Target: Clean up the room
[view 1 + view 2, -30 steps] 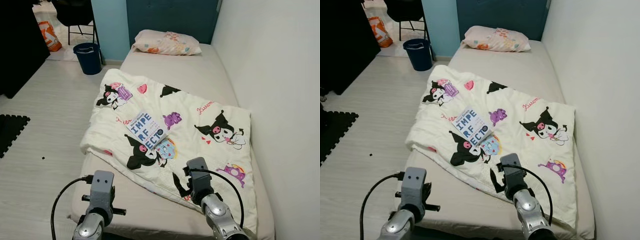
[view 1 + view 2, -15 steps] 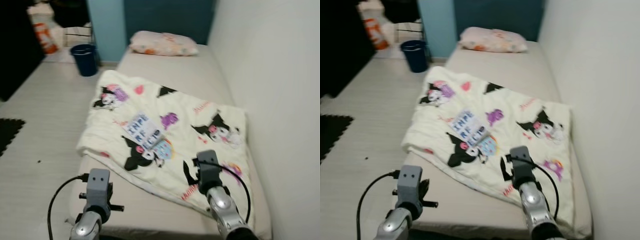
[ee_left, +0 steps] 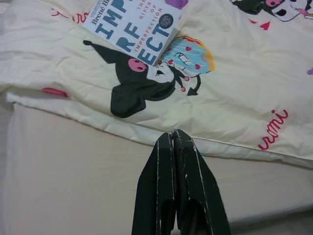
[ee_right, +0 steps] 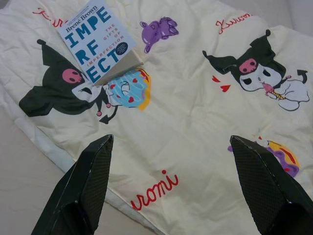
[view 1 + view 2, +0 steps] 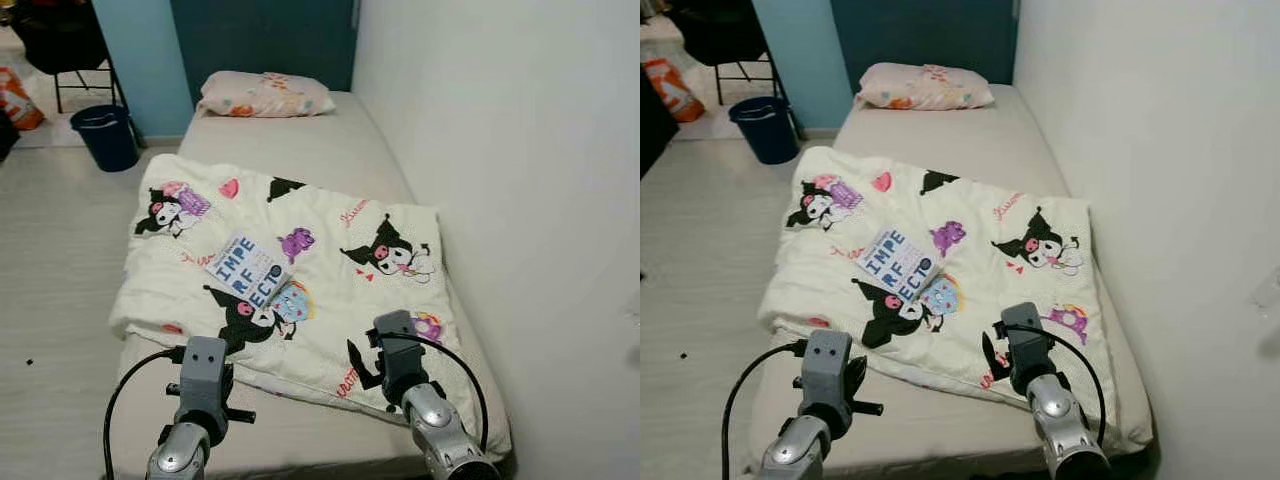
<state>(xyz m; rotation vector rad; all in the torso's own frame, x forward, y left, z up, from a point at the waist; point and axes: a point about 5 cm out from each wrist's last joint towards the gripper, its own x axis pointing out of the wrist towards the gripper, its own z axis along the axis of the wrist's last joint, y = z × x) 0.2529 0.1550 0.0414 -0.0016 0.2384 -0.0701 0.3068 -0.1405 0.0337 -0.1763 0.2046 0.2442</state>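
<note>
Against a white wall stands a bed with a pillow at its head and a cartoon-print blanket spread across it. On the blanket lies a white book. Above the blanket's near edge, the right claw is spread wide, while the left claw, over the bare mattress, is pressed together. On the floor stands a blue bin.

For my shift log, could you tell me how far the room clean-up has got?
Nothing looks done yet. The book lies on the crumpled blanket, which sits askew on the bed. The right claw hangs open above the blanket; the left claw is shut, holding nothing. Book and blanket remain.
</note>
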